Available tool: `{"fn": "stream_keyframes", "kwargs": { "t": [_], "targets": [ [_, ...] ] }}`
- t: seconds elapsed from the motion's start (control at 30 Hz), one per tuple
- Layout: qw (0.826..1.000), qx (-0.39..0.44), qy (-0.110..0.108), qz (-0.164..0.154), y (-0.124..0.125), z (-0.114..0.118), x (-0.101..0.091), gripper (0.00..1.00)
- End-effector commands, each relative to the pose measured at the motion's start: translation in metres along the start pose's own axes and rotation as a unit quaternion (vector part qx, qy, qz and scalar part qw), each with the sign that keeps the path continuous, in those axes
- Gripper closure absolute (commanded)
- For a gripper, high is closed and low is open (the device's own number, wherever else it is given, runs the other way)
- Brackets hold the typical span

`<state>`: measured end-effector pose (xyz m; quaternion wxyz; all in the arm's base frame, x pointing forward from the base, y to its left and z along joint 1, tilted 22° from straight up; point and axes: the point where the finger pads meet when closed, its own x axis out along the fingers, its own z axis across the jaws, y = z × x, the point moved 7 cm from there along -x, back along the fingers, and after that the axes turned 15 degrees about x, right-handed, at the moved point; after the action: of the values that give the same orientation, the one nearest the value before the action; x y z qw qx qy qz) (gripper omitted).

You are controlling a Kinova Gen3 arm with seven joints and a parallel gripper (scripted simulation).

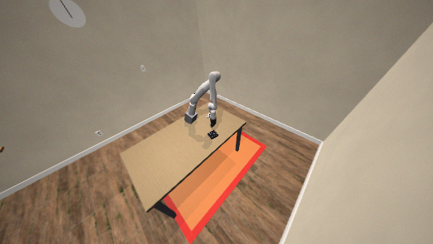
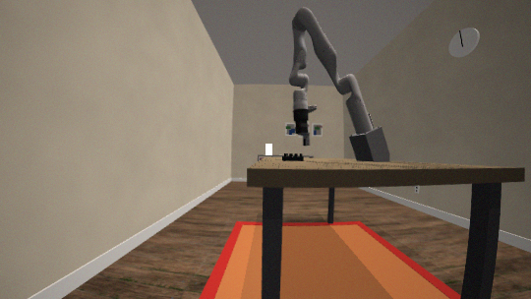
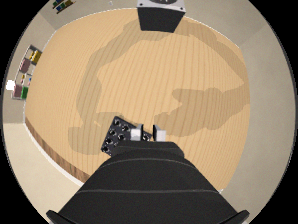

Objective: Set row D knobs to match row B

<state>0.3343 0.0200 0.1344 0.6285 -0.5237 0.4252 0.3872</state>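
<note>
The black knob box (image 1: pixel 212 135) (image 2: pixel 293 157) (image 3: pixel 117 130) stands on the table (image 1: pixel 168 160) (image 2: pixel 383 176) (image 3: pixel 150 75). In the wrist view it lies turned at an angle, with several round dark knobs showing. Its lower right part is hidden by the gripper body. White lines and names are too small to read, so where the knobs point cannot be told. My gripper (image 1: pixel 212 126) (image 2: pixel 306 143) (image 3: pixel 147 130) hangs above the box, clear of it, a little to its right in the exterior view. Its fingers stand part way open with nothing held between them.
The arm's base (image 1: pixel 191 117) (image 2: pixel 371 144) (image 3: pixel 160 20) stands at the table's far side. The box is near one long table edge in the top view. The arm casts shadows across the table top. An orange rug with a red border lies on the floor.
</note>
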Motion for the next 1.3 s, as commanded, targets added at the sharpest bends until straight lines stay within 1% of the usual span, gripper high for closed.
{"fn": "stream_keyframes", "kwargs": {
  "t": [0.0,0.2,0.43,0.5,0.77,1.0,1.07,1.27],
  "targets": [
    [0.998,-0.053,-0.007,-0.015,-0.002,0.000,-0.002,0.54],
    [0.986,-0.164,-0.005,-0.016,-0.005,-0.001,-0.003,0.54],
    [0.960,-0.280,-0.003,-0.017,-0.009,-0.002,-0.005,0.54],
    [0.960,-0.280,-0.003,-0.017,-0.009,-0.002,-0.005,0.54],
    [0.922,-0.387,-0.001,-0.018,-0.014,-0.001,-0.007,0.54],
    [0.888,-0.459,0.001,-0.019,-0.018,0.000,-0.008,0.54],
    [0.888,-0.459,0.001,-0.019,-0.018,0.000,-0.008,0.54],
    [0.864,-0.503,0.002,-0.019,-0.021,0.001,-0.009,0.54]
  ]
}}
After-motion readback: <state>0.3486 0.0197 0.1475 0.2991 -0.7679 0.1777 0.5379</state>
